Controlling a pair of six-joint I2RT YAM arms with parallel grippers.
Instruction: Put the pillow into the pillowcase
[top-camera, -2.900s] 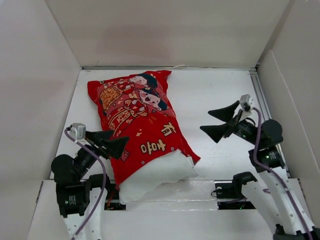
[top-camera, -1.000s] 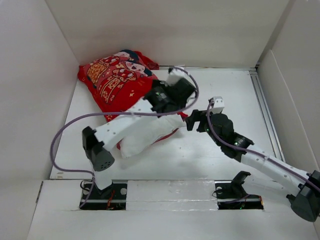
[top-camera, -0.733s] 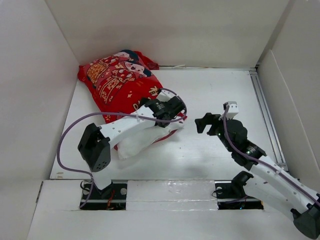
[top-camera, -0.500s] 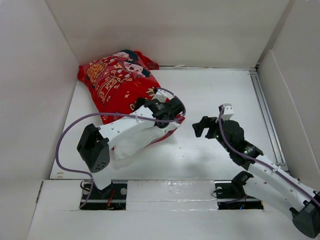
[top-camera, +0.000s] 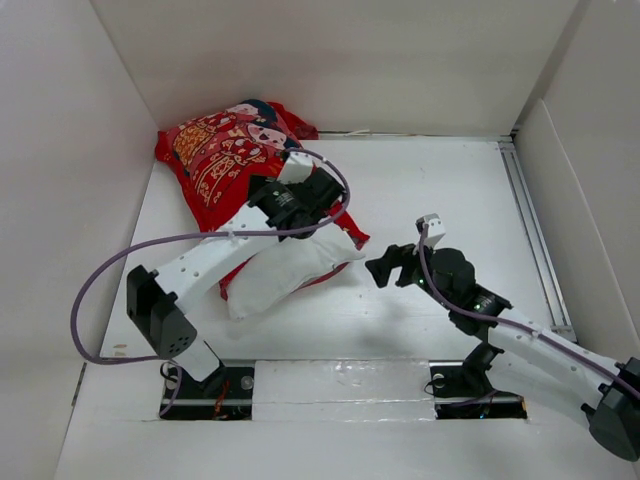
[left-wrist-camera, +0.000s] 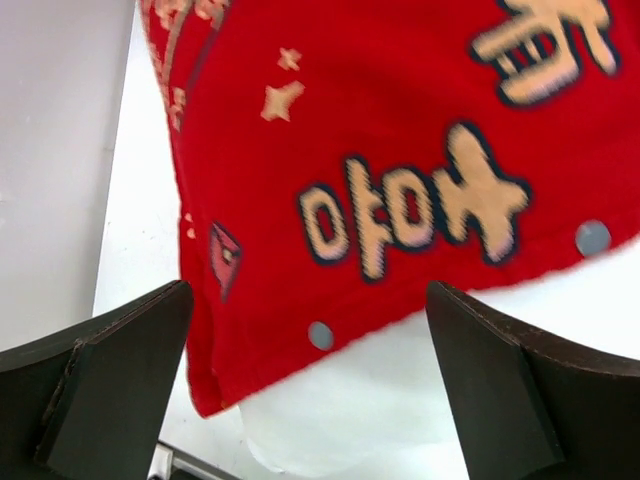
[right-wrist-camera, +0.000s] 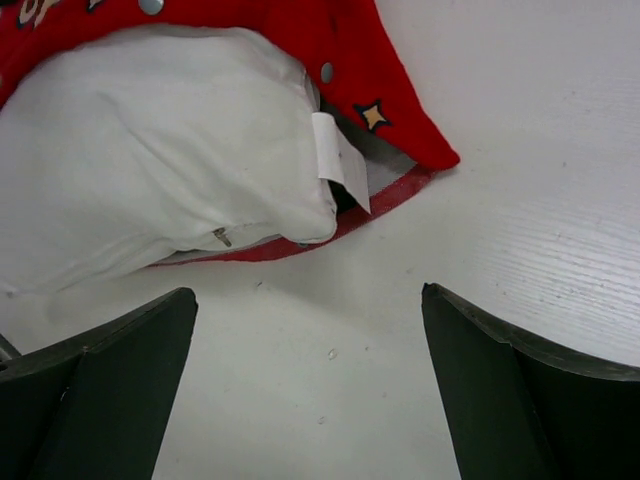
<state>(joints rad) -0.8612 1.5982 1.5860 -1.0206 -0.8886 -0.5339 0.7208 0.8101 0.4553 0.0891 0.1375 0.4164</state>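
— While the pillow pokes halfway out of the pillowcase, why is nothing gripped?
— Repositioning, probably; the left gripper hovers released above the pillowcase; the right gripper hangs released beside its mouth, ready to tuck.

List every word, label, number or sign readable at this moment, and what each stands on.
On the pillowcase, left wrist view: gold character at the top edge, cropped, unreadable.
Below it: gold row of rings and strokes, stylised, blurred; no sure reading.
White tag at the pillowcase opening, right wrist view: no print visible.
Nothing else carries text.
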